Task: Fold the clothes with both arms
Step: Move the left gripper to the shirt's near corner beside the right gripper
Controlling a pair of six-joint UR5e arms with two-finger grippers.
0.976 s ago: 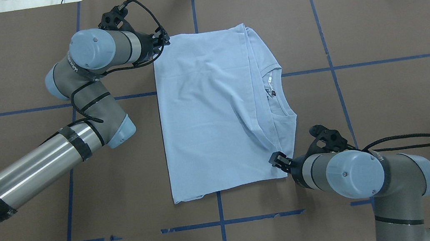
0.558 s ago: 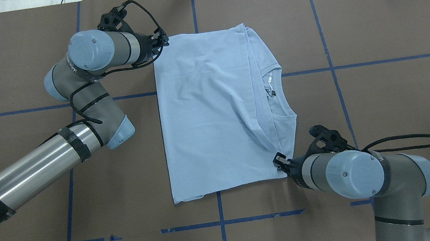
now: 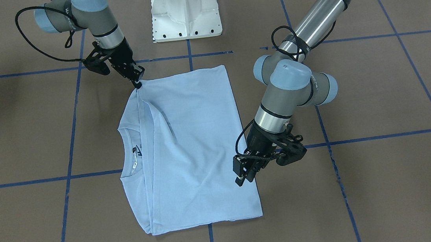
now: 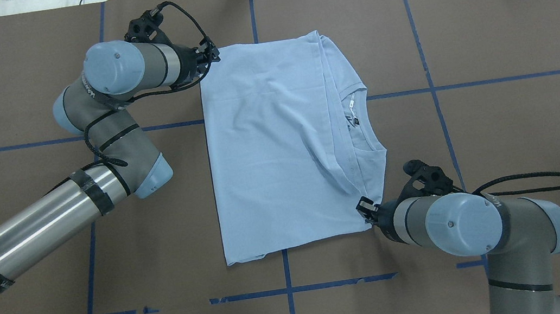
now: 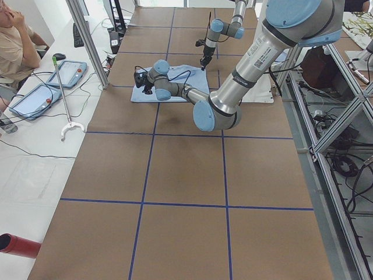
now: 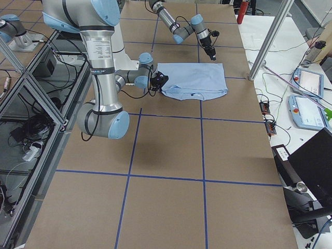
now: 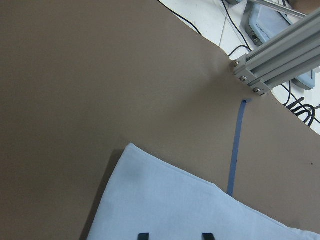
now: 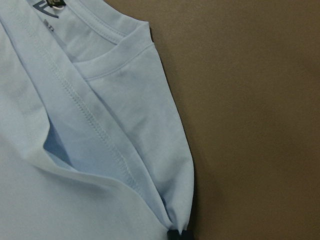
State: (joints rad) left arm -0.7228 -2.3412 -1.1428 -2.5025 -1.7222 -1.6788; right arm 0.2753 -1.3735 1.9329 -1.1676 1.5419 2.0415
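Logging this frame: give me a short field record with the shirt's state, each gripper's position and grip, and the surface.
garment: light blue T-shirt, lying flat, folded into a rough rectangle
collar: exposed at the end toward the robot's right
left gripper: open, over the shirt near its far left corner; contact unclear
right gripper: shut on the shirt's near right corner, cloth gathered at the fingertips
surface: brown table with a blue tape grid

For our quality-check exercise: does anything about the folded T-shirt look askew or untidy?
Yes. A diagonal flap wrinkles the T-shirt beside the collar, so the top layer does not lie flat there. Its outer edges otherwise look fairly square.
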